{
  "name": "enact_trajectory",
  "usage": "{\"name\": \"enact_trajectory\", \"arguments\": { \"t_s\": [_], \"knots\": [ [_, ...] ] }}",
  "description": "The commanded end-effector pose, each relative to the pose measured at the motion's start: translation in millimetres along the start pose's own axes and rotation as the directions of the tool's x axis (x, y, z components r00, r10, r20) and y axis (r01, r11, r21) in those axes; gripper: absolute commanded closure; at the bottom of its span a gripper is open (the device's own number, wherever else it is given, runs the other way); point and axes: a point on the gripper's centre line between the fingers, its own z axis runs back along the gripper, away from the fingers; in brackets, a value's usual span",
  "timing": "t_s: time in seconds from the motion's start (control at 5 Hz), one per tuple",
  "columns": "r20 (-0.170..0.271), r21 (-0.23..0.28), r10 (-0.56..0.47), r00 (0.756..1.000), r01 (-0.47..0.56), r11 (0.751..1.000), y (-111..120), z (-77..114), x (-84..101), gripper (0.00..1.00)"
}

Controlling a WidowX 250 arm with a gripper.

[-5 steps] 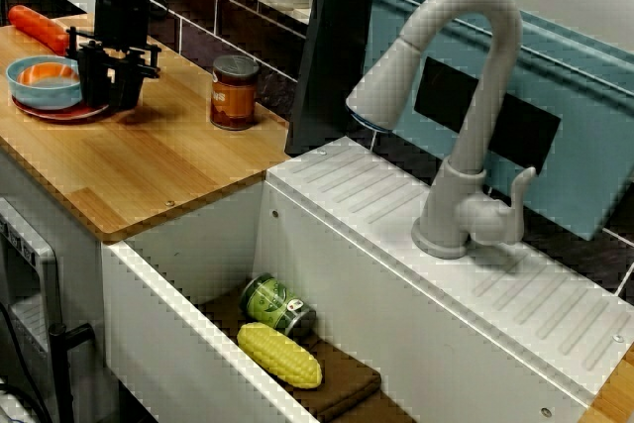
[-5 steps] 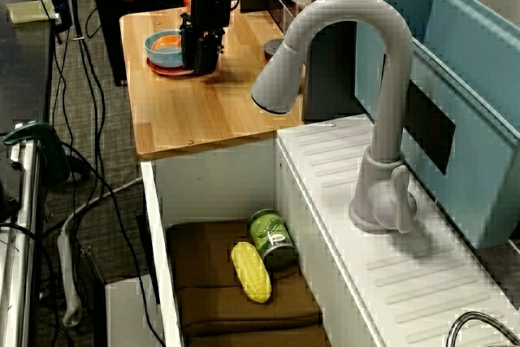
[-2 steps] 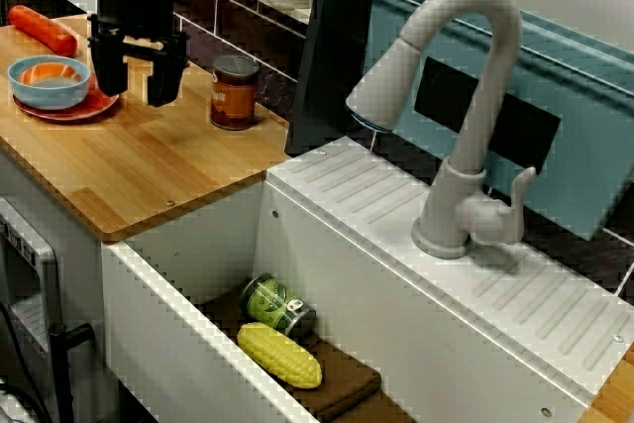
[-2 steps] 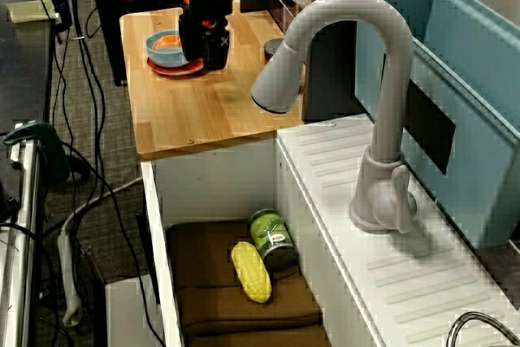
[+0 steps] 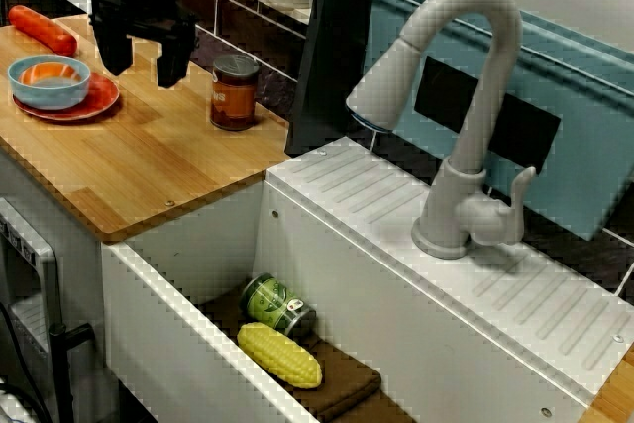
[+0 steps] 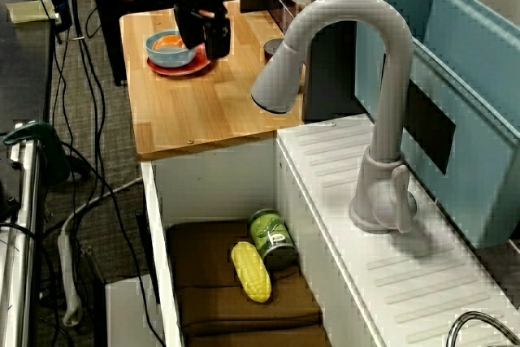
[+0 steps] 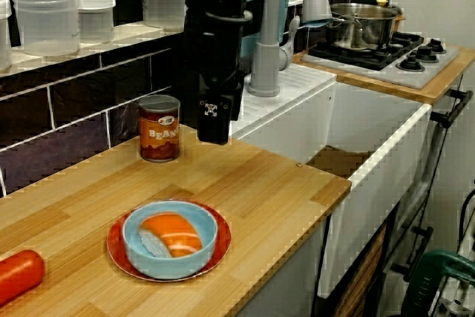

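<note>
A pale wooden counter (image 5: 149,160) runs along a dark tiled wall, and above it, in the view across the sink, hangs the black gripper (image 5: 142,58), clear of the board. Its jaws stand wide apart with nothing between them. Seen from the high view along the counter, the gripper (image 6: 203,36) sits just beside the round red plate (image 6: 193,67). On that plate rests the light blue bowl (image 5: 45,96), and the view from the counter's end shows a salmon sushi piece (image 7: 172,231) lying inside it. On the gripper's other side a brown can of beans (image 7: 159,130) stands upright near the wall, close to the fingers but not touching. An orange-red rod-shaped piece (image 5: 40,29) lies beyond the bowl. Down in the white sink (image 5: 168,334), a green can (image 5: 277,306) lies on its side touching a yellow corn cob (image 5: 279,355) on a brown cloth (image 5: 347,383), under the curved grey tap (image 5: 495,66).
</note>
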Motion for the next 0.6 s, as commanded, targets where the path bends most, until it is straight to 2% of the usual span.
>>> {"name": "enact_trajectory", "arguments": {
  "t_s": [0.0,0.4],
  "knots": [
    [0.2,0.069,-0.018,0.98,0.004,0.998,1.9,36.0,6.9,1.0],
    [0.233,0.112,-0.016,0.972,-0.011,0.994,15.7,16.5,14.6,1.0]
  ]
}}
